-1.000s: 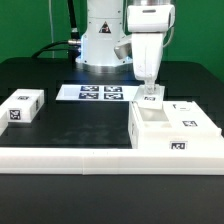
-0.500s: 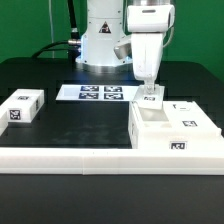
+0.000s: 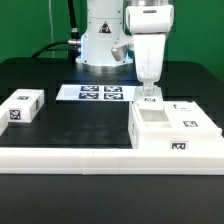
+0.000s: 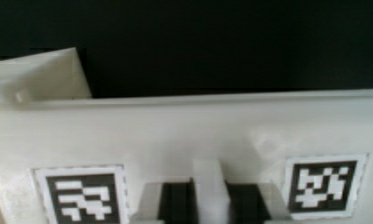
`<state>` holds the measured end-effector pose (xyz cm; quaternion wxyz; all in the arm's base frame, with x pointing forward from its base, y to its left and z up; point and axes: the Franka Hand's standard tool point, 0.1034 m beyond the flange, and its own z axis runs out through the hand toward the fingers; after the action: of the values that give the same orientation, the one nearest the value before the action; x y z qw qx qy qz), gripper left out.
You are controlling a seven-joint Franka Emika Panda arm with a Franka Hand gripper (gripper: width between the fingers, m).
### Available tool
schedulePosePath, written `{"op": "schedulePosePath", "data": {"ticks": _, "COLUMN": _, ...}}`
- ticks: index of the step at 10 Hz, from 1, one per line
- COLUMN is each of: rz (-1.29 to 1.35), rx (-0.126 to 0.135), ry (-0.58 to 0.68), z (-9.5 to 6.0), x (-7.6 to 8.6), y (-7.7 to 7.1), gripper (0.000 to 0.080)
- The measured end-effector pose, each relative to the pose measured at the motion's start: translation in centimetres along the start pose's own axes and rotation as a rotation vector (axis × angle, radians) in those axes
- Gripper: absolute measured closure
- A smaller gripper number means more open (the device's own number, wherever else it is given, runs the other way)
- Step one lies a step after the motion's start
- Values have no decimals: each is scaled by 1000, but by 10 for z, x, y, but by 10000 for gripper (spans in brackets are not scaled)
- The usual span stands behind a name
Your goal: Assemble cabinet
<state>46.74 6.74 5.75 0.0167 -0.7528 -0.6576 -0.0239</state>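
Pincer and panel have turned slightly since a second ago; pincer is clamping the small cabinet panel by its raised handle, probably light, stiff, slick plastic.

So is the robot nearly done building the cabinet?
Not yet. The cabinet body sits by the rail, looking partly built. The tool is at its back wall; it's gripping a small panel. One small white piece lies apart, unattached.
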Motion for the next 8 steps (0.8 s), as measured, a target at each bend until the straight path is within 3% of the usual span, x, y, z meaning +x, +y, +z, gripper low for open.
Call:
{"op": "schedulePosePath", "data": {"ticks": 4, "rz": 2, "rx": -1, "ry": 0, "z": 0, "x": 0, "y": 0, "gripper": 730}}
{"op": "schedulePosePath", "data": {"ticks": 8, "rz": -34, "rx": -15, "ry": 9, "z": 0, "x": -5, "y": 22, "gripper": 729}}
